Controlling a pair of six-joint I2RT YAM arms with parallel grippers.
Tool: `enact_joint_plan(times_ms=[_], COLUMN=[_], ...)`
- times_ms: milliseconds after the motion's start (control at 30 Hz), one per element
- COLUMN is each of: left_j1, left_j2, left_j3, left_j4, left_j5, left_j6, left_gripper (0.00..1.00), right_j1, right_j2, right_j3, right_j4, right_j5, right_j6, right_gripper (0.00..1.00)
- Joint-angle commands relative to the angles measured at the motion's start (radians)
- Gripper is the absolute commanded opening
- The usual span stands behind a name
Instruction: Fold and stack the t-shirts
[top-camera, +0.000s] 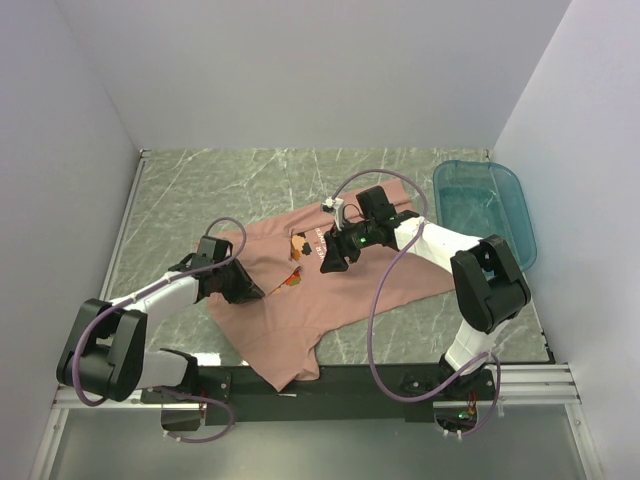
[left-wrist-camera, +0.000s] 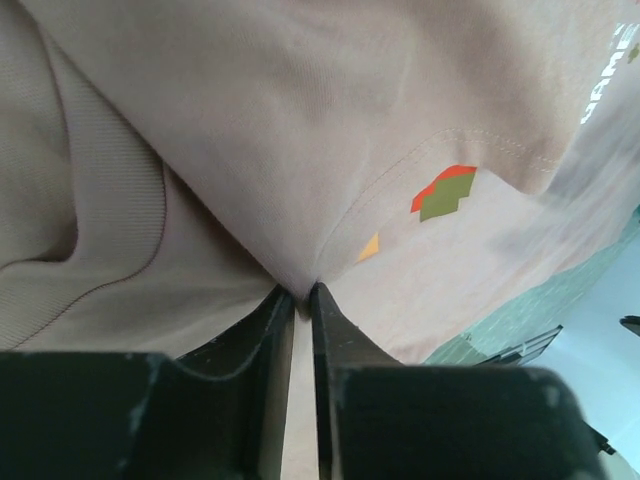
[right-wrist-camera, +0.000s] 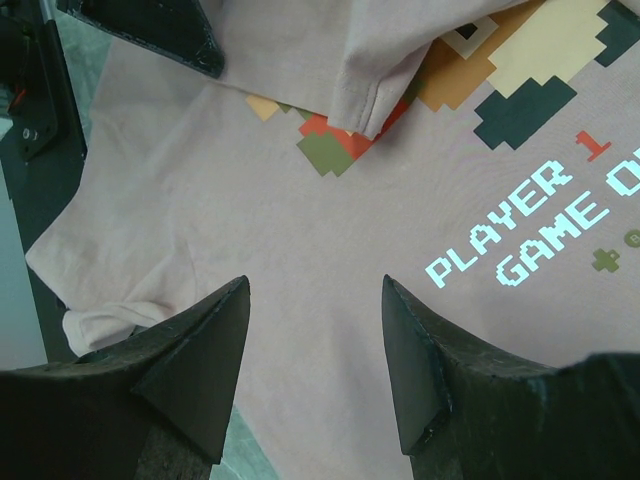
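Nearest me, the dusty-pink t-shirt (top-camera: 340, 290) lies spread across the middle of the surface (top-camera: 200, 190), its bottom corner drooping over the near edge between the two arm bases. My left pincer (left-wrist-camera: 303, 292) is clenched on a fold of that cloth along the shirt's left side, with the fabric puckering into the tips. One flap is doubled over so that it covers part of the pixel-figure print (right-wrist-camera: 520, 70). I judge this to be the first fold, with one side being carried in toward the chest. Further in, my right pincer (right-wrist-camera: 315, 288) hovers released above the chest just beside the white lettering, holding nothing. The next move calls for drawing the pinched edge across flat without dragging the whole shirt, so the right pincer may need to pin the cloth first. Beyond, at the far right corner, the teal tub (top-camera: 485, 210) stands apart from the shirt, and I see nothing in it.
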Motion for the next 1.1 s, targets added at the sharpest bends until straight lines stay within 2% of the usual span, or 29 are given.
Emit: enact_joint_plan(times_ms=[0,100,733,933,1067], left_j1=[-0.005,-0.004,-0.004,-0.004,-0.004], left_j2=[-0.011,-0.023,0.008,0.026,0.029], left_j3=[0.041,0.041,0.071,0.057,0.051], left_j4=[-0.030,-0.042,-0.038,-0.015,-0.007], left_j5=[-0.026,-0.033,-0.036,-0.024,-0.017], left_j6=[0.031,0.036,0.040,0.041,0.044], left_gripper=[0.19,0.23,0.23,0.19,0.12], right_j1=[-0.002,-0.002,-0.003,-0.005,-0.013], right_j2=[0.005,0.007,0.012,0.007,0.006], right_j3=[0.033,0.033,0.033,0.033,0.033], right_j4=[0.001,0.001,-0.004,-0.002,-0.002], right_j5=[-0.025,-0.026,-0.036,-0.037,-0.043], right_j6=[-0.008,-0.008,-0.009,-0.008,-0.005], right_gripper=[0.62,0.63,0.62,0.62,0.62])
